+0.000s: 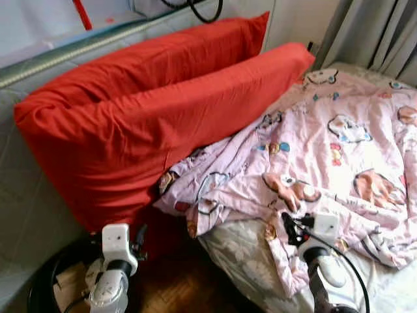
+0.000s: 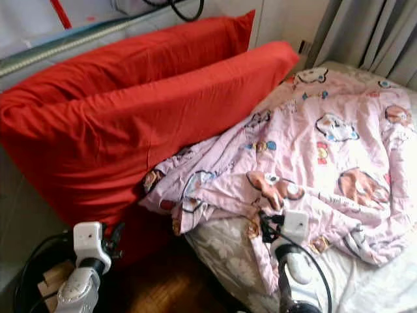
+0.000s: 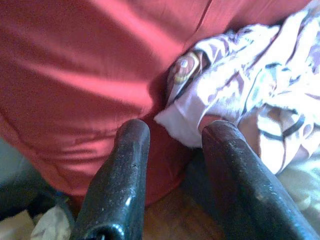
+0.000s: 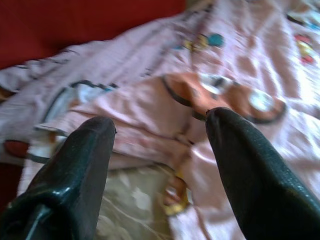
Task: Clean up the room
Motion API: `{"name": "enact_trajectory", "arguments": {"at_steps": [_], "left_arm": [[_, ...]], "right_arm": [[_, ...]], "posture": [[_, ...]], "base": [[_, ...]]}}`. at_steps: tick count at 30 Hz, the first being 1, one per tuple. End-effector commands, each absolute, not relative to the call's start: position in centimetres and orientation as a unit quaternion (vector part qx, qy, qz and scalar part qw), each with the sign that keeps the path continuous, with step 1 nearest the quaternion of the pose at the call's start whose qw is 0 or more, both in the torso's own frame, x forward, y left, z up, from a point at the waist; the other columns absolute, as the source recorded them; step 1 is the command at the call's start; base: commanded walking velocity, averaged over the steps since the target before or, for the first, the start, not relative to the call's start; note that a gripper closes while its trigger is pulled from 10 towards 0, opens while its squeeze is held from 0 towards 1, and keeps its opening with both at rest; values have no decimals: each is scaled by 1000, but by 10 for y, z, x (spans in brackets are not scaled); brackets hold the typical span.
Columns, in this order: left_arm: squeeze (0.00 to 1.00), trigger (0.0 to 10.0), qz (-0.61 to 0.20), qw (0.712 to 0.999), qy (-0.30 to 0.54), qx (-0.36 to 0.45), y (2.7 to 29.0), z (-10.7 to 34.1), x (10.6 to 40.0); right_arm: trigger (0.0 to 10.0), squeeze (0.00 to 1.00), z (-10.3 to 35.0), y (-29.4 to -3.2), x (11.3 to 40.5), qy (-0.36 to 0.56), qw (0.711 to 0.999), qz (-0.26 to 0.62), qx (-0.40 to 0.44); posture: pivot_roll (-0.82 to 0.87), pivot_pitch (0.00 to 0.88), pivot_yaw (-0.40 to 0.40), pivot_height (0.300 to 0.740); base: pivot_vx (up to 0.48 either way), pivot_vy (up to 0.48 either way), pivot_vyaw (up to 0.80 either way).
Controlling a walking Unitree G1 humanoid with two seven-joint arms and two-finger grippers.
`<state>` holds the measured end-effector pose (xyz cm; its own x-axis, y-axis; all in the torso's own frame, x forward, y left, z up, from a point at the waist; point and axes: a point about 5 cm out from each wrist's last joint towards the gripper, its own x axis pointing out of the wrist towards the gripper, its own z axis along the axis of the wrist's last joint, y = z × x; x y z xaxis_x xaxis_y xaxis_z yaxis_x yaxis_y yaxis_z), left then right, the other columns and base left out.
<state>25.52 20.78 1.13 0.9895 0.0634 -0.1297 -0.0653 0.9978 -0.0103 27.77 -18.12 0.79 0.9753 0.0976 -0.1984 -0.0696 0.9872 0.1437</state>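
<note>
One big red cushion (image 1: 150,111), folded double, stands on edge against the grey wall. A crumpled pink cartoon-print blanket (image 1: 339,143) covers the bed, and its near corner (image 3: 185,125) lies against the cushion's lower end. My left gripper (image 3: 172,132) is open and low by the bottom of the cushion, holding nothing. Over the blanket's near edge (image 4: 150,110) my right gripper (image 4: 160,125) is open, with nothing between its fingers.
A black round bin (image 1: 42,287) with paper scraps sits on the floor at the lower left. Dark wooden floor (image 1: 176,287) lies between bin and bed. The mattress's grey floral sheet (image 1: 238,254) shows under the blanket. Grey curtains (image 1: 371,32) hang at the far right.
</note>
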Motion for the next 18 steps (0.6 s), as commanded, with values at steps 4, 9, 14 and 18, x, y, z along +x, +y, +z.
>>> {"name": "enact_trajectory", "arguments": {"at_steps": [4,9,14,18], "left_arm": [[0,10000,49,998,30,0,214,23,253],[0,10000,57,998,6,-13,214,36,261],[0,10000,52,999,-3,-6,213,42,266],[0,10000,65,998,-6,-8,218,48,267]], "right_arm": [[10000,0,21,-182,282,58,996,32,59],[10000,0,27,-176,286,42,997,26,61],[10000,0,25,-175,283,49,997,20,57],[10000,0,21,-175,283,71,996,5,53]], "posture": [[56,105,-34,740],[60,99,-32,740],[62,112,-32,740],[61,141,-33,721]], "base": [[0,0,0],[0,0,0],[0,0,0],[0,0,0]]}}
